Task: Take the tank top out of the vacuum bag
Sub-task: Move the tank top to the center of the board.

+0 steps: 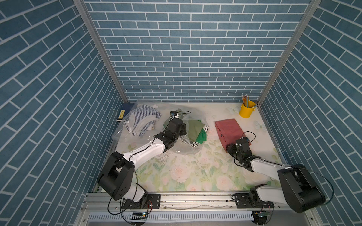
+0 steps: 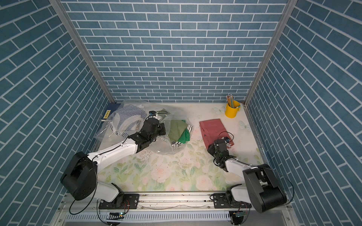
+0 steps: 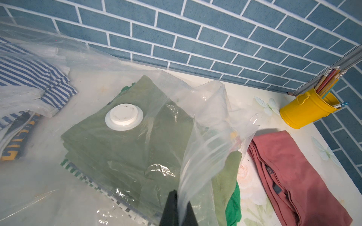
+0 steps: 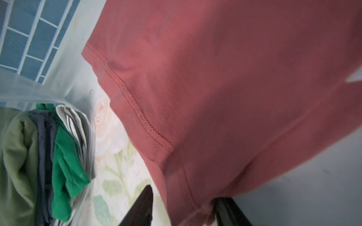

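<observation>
2 arms (image 1: 145,151), 1 red tank top (image 1: 228,130), 1 yellow cup (image 1: 247,110), clear bag (image 3: 205,148) – one or two, can't tell. Tank top flat on desk (image 1: 195,172), outside bag, near corner between half-open right gripper (image 4: 183,193) jaws. Left gripper (image 3: 180,195) pinches bag film. Both arms stretched forward, only right gripper low

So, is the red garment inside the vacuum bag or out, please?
Out: the red garment lies on the floral table, clear of the vacuum bag.
</observation>
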Controlling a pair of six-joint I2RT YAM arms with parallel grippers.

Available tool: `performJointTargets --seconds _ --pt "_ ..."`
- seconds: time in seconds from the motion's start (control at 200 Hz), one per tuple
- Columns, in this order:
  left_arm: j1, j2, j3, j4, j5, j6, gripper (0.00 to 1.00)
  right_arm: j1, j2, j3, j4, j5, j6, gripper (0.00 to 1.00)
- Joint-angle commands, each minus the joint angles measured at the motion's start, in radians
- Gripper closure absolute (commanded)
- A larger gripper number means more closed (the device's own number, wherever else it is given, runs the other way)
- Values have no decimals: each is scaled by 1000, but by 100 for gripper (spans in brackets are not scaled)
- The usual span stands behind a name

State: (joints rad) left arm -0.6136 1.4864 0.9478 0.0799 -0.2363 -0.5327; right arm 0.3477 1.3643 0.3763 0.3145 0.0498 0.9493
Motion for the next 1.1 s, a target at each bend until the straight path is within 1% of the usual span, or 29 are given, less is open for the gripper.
performJointTargets --seconds 0.0,0.105,0.29,0.41,0.635,0.8,0.845,0.905,0.925,0.975,1.01,1.055,1.095 --pt "-2 6 9 -15 -17 -4 100 -11 98 56 11 14 -58 64" --pt "-2 9 11 -17 -16 -7 100 -38 176 137 -7 15 -120 78" --pt "-3 12 20 -12 -15 2 100 -99 281 262 -47 -15 -213 94" --pt "-2 17 27 -11 -16 10 100 -114 339 340 -67 -36 -245 96" --pt "-2 14 34 -9 -10 16 100 -128 429 457 -82 -26 -277 95" --pt "-2 0 25 -15 -7 18 100 -134 445 512 -107 -24 -327 95" --pt "-2 -7 19 -14 -6 17 100 -134 426 505 -106 -32 -333 92" --pt "-2 -16 10 -14 -7 16 100 -131 383 482 -86 -41 -340 84" --pt "-2 -18 7 -14 -8 14 100 -131 365 471 -78 -46 -342 79" --pt "-2 -25 1 -12 -6 12 100 -130 322 440 -64 -62 -348 61" --pt "-2 -29 -2 -12 -6 11 100 -129 289 420 -63 -73 -357 52" --pt "-3 -34 -4 -14 -2 10 100 -128 245 391 -63 -86 -368 46" --pt "-2 -39 -7 -18 0 11 100 -125 201 363 -61 -100 -369 43"
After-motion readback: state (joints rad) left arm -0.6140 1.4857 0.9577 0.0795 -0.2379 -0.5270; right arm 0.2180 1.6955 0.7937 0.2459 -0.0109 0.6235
